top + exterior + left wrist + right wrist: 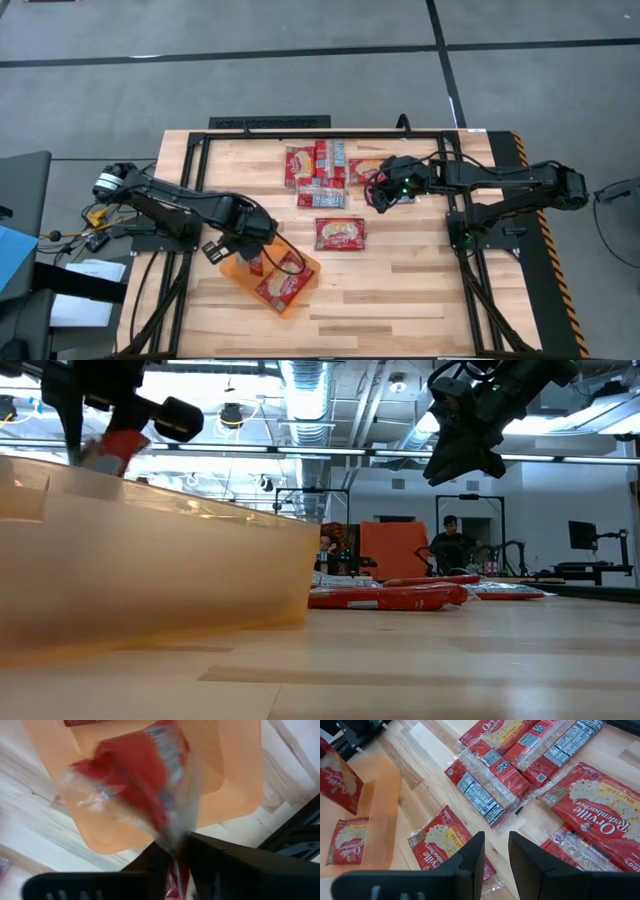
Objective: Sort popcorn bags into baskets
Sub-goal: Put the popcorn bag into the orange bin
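While the left gripper [174,854] hangs over the orange basket [235,273], its two dark fingers are pinched nearly together on the edge of a red popcorn bag [135,785], which dangles from them with its clear wrapper and label strip spread out over the basket's floor. In the high view this gripper sits at the basket's far-left side, and directly under and to the right of it another bag [283,288] already lies flat inside the basket. The low view shows the held bag as a red scrap [118,448] raised above the basket's translucent wall [150,560], clear of the rim. The right gripper [496,851] hovers above the tabletop [420,290] with its fingers parted by a narrow gap and nothing between them; they touch no bag. Just below and ahead of it lies a single loose bag [451,842] face up, apart from the rest. Beyond its fingertips a heap of bags [520,755] lies overlapping, some label side up, and to one side a large face-up bag [600,805] rests against that heap. From this wrist view the basket appears well off from the right gripper, with the left arm's held bag [337,777] above it and the bag inside it visible on its floor.
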### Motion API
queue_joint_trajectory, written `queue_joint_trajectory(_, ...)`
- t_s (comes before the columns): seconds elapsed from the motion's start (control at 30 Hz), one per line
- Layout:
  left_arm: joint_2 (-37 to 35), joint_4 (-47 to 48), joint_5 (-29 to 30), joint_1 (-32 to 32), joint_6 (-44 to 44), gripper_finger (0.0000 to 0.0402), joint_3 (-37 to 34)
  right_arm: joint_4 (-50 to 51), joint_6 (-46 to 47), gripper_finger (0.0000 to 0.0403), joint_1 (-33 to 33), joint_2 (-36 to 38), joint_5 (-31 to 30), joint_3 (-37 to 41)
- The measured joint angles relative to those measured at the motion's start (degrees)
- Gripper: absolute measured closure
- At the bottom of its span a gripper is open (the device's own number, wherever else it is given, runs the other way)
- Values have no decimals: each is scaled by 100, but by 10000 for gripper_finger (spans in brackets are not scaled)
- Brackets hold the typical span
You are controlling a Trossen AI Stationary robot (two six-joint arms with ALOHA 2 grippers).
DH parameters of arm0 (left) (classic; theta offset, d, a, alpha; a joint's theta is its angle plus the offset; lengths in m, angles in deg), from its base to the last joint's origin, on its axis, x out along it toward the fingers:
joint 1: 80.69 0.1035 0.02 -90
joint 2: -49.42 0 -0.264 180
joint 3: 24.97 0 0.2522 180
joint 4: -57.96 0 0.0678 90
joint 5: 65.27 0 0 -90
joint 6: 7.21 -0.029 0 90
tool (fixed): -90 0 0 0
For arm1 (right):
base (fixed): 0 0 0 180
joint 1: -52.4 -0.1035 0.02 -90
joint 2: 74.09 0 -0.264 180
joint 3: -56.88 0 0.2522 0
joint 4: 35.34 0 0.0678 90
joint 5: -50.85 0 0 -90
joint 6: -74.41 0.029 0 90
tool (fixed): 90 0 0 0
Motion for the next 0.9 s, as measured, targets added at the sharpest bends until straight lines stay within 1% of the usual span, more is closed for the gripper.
queue_joint_trajectory(0.23,-13,-12,65,0,-80,261,0,56,-111,290,-1,0,0,0)
queue_joint_trajectory(0.4,-13,-103,715,0,28,204,0,77,-155,290,0,0,0,0)
queue_joint_trajectory(0.5,-12,-185,1318,0,41,181,25,108,-165,290,0,0,0,0)
queue_joint_trajectory(0.53,-8,-168,1479,0,41,177,80,132,-172,290,0,0,0,0)
queue_joint_trajectory(0.6,-8,-238,1615,0,28,172,205,175,-172,290,0,0,0,0)
queue_joint_trajectory(0.7,-8,-493,1621,0,106,176,354,225,-251,290,4,0,0,0)
queue_joint_trajectory(0.77,-8,-737,1620,23,333,183,380,225,-303,290,4,0,0,0)
queue_joint_trajectory(0.83,-6,-1061,1616,164,998,190,380,225,-308,290,17,0,0,0)
queue_joint_trajectory(0.9,-6,-1554,1622,473,2142,195,380,225,-310,290,44,1,0,0)
